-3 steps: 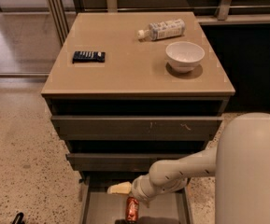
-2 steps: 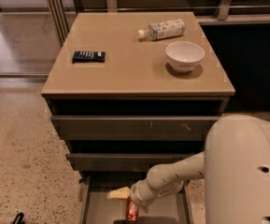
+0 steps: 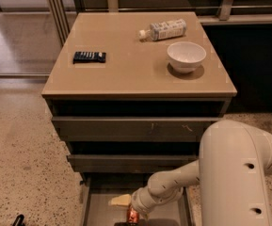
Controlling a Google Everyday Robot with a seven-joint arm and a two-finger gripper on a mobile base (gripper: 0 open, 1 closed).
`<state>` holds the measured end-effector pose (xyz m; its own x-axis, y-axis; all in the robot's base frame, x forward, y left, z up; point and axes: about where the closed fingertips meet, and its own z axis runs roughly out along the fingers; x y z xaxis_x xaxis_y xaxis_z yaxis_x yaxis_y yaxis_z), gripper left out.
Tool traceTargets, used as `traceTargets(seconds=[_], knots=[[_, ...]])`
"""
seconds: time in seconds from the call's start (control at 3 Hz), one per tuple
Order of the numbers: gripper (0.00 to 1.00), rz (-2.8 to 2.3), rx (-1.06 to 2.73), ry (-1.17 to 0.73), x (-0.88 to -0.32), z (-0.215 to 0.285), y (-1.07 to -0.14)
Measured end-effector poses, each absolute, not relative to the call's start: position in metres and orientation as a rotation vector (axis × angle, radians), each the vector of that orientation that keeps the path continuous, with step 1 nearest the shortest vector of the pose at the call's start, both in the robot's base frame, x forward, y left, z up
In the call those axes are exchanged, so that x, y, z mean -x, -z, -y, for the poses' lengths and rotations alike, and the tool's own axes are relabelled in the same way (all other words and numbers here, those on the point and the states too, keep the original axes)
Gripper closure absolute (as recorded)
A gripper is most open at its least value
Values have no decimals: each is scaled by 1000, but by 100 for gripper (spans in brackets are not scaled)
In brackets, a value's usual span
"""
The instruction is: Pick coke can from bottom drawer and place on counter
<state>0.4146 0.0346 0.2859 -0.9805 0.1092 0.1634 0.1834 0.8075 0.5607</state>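
At the near edge of your view, the bottom drawer (image 3: 92, 210) stands pulled open, and the coke can (image 3: 133, 216) sits inside it near the middle of the tray floor, partly cut off by the bottom of the frame. Your claw (image 3: 131, 207) is down inside that drawer, right at the top of the can. It is open, not clenched on the can. The white arm (image 3: 173, 182) slants down into the drawer from the right, out of the robot's large rounded white body (image 3: 239, 173), which fills the lower right corner.

Above the open tray, the two upper drawers (image 3: 135, 127) show scuffed grey-brown fronts, each pulled out a little. Speckled flooring (image 3: 18, 149) spreads to the left of the cabinet.

Farther back, the tan tabletop (image 3: 131, 72) carries a flat dark packet (image 3: 89, 57) near its left side, a white bowl (image 3: 186, 55) to the right, and a white-labelled plastic bottle (image 3: 164, 29) lying on its side beyond the bowl.
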Motion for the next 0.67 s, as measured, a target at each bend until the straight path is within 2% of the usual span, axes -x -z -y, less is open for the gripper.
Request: traceTargets(seconds=[0.67], knots=[[0, 2876, 253, 728, -428, -34, -200]])
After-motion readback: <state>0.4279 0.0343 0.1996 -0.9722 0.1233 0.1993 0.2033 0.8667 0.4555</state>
